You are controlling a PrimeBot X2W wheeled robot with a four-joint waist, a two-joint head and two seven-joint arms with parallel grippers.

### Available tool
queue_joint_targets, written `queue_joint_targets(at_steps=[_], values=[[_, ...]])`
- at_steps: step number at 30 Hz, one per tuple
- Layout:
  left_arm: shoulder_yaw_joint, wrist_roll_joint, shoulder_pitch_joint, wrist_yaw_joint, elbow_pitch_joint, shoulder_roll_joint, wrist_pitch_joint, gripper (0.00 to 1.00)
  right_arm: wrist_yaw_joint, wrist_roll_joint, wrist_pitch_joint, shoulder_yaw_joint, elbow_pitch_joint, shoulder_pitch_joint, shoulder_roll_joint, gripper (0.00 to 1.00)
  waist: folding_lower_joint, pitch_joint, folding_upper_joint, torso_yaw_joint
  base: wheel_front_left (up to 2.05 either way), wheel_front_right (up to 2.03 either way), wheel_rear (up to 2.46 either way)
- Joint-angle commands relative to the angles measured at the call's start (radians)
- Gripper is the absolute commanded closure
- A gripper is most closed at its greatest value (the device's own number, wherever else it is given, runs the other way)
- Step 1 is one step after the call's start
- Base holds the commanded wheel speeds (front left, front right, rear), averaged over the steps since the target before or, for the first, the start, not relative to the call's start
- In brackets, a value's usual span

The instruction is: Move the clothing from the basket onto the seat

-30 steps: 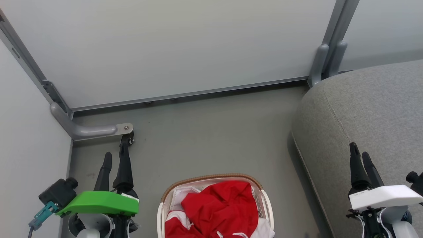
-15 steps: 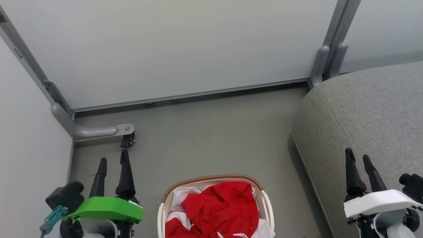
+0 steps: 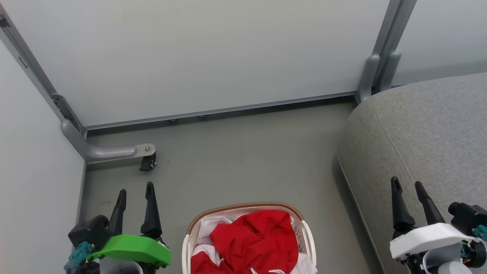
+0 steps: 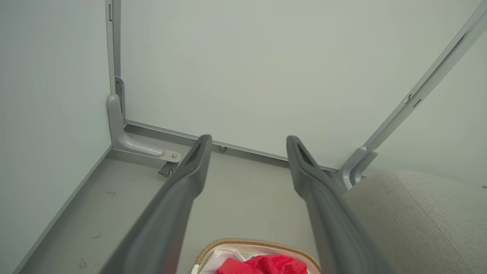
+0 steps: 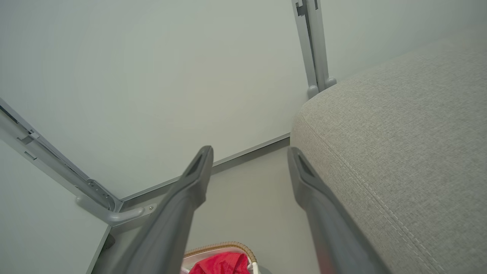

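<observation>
With your left gripper (image 3: 136, 189) and right gripper (image 3: 406, 182) both spread wide and empty, and the red clothing (image 3: 255, 239) heaped in the basket (image 3: 243, 206) on the floor (image 3: 236, 160) between them, beware that a careless pinch could catch the white cloth lining (image 3: 207, 228) or drag the light basket instead of carrying a garment to the grey seat (image 3: 426, 125).

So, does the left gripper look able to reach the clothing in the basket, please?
Probably yes: the left gripper is open just left of the basket, and the clothing lies uncovered on top with nothing between.
</observation>
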Motion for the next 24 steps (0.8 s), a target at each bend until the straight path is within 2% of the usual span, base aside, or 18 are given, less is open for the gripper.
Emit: queue_joint_targets(at_steps=[1,24], values=[[-0.001,0.027,0.006,0.004,0.001,0.007,-0.01,0.0,0.001,-0.03,-0.01,0.001,-0.001,0.01,-0.007,0.0,0.0,0.0,-0.0001,0.0,0.0,0.0,0.0],[-0.017,0.162,0.004,-0.011,0.091,0.008,-0.058,0.0,0.001,-0.232,-0.058,0.011,0.016,0.017,-0.009,0.0,0.0,0.002,-0.0001,0.009,0.0,0.0,0.0]])
